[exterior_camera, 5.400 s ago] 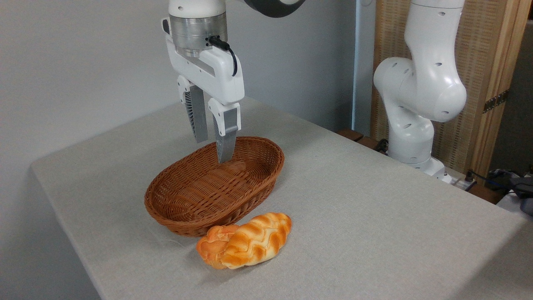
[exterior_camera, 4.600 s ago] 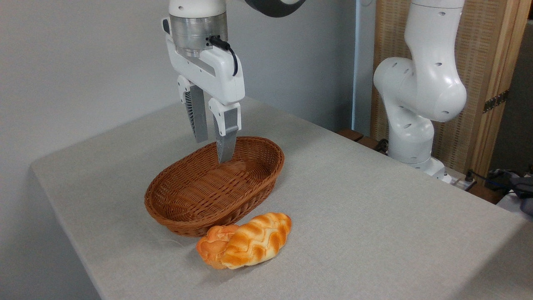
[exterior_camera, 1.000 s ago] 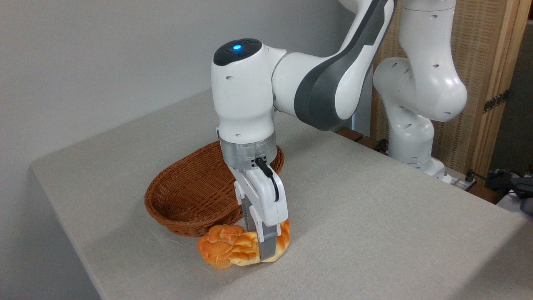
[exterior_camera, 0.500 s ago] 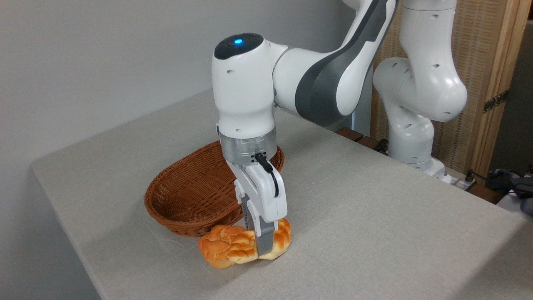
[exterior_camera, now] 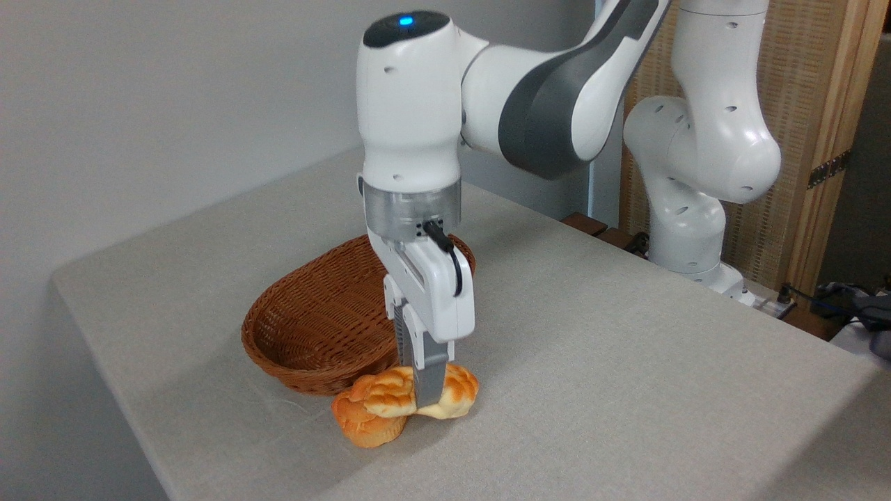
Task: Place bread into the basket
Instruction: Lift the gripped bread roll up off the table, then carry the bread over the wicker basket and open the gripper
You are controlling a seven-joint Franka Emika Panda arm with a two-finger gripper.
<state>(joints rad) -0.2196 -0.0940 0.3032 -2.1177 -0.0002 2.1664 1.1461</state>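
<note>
I have the end effector (exterior_camera: pixel 426 396) clamped tight across the middle of the bread (exterior_camera: pixel 418 391), fingers pointing straight down. The bread is raised just clear of the table (exterior_camera: pixel 626 348), at about 5 o'clock from the basket (exterior_camera: pixel 313 327), outside its rim. The bread's left end overlaps a small orange bun (exterior_camera: pixel 362 424) resting on the table.

At the frame centre, the gripper (exterior_camera: pixel 426 393) covers the middle of the bread (exterior_camera: pixel 390 391), and its rear finger is hidden. The arm covers the basket's (exterior_camera: pixel 306 334) right end.
</note>
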